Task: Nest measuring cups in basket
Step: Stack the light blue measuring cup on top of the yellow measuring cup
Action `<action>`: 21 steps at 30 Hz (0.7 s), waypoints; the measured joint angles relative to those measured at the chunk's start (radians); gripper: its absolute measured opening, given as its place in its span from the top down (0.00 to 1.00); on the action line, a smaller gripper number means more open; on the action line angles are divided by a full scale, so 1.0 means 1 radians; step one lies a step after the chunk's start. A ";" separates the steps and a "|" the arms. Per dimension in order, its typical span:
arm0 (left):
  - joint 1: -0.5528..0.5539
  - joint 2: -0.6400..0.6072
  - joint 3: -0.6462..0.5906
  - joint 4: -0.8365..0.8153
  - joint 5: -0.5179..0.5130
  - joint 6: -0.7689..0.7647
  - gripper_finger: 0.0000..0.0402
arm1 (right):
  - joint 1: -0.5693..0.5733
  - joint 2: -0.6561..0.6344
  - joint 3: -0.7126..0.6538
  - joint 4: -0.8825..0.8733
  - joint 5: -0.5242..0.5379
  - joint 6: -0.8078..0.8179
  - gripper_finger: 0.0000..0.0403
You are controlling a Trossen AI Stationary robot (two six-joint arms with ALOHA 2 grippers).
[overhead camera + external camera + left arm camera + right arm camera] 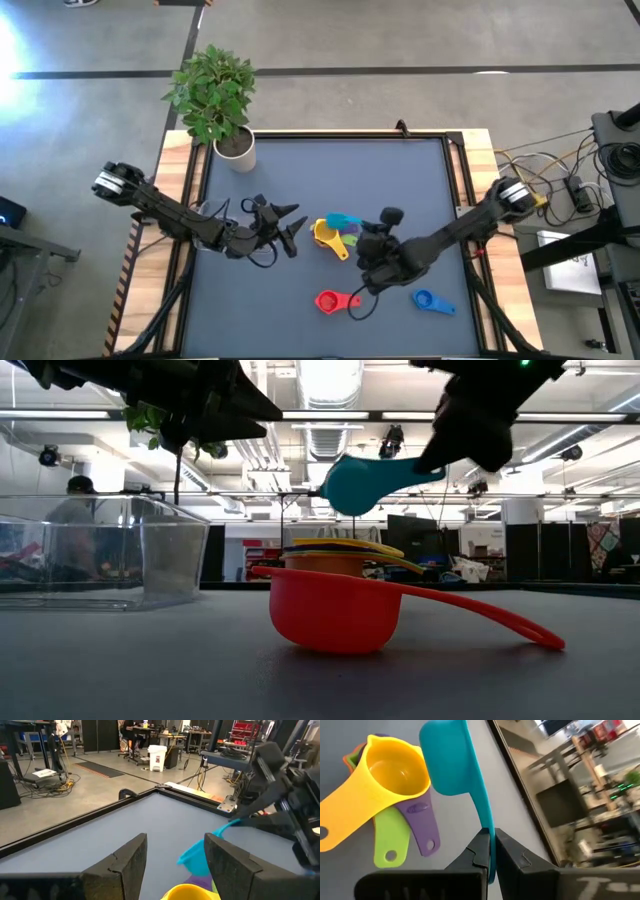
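Note:
A teal measuring cup (355, 485) hangs in the air with my right gripper (489, 839) shut on its handle. Below it a yellow cup (395, 775) sits on top of a stack with purple (422, 827), green (390, 842) and orange cups, near the table's middle (330, 236). A red cup (335, 300) and a blue cup (430, 300) lie on the table nearer the front edge. The clear basket (100, 550) rests on the table at the left in the low view. My left gripper (175, 865) is open, level, left of the stack, holding nothing. My right gripper pinches the teal cup's flat handle (486, 822) near its free end between its two fingers. The fingers come from the table's right, slanting down, and lie along the handle. The cup is lifted clear, its bowl (447, 760) sticking out beyond the fingertips above the stack.
A white pot with a green plant (215, 95) stands at the table's far left corner. A raised black rim (350, 134) frames the dark mat. Cables and equipment lie off the table's right side (575, 190).

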 joint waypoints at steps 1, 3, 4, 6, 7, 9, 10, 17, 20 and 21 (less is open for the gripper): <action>0.000 -0.004 0.000 -0.009 0.000 0.000 0.55 | 0.000 0.023 0.015 -0.005 0.005 -0.004 0.98; 0.000 -0.007 0.000 -0.010 0.000 0.000 0.55 | -0.003 0.064 0.047 -0.024 0.011 -0.008 0.98; 0.000 -0.008 0.000 -0.012 0.000 0.000 0.55 | -0.004 0.078 0.060 -0.028 0.010 -0.009 0.98; 0.000 -0.008 0.000 -0.014 0.000 0.000 0.55 | -0.005 0.107 0.083 -0.030 0.009 -0.009 0.98; 0.000 -0.008 0.000 -0.014 0.000 0.000 0.55 | -0.006 0.117 0.092 -0.030 0.007 -0.013 0.98; 0.000 -0.008 -0.003 -0.014 0.000 0.000 0.55 | -0.008 0.140 0.107 -0.033 0.005 -0.024 0.98; 0.000 -0.008 -0.003 -0.014 0.000 0.000 0.55 | -0.009 0.146 0.111 -0.033 0.001 -0.028 0.98; 0.000 -0.009 -0.004 -0.013 0.000 0.000 0.55 | -0.011 0.169 0.121 -0.027 -0.009 -0.052 0.94; 0.000 -0.009 -0.004 -0.013 0.000 0.000 0.55 | -0.011 0.162 0.120 -0.013 -0.034 -0.054 0.87; 0.000 -0.009 -0.004 -0.013 0.000 0.000 0.55 | -0.011 0.158 0.121 -0.005 -0.051 -0.055 0.85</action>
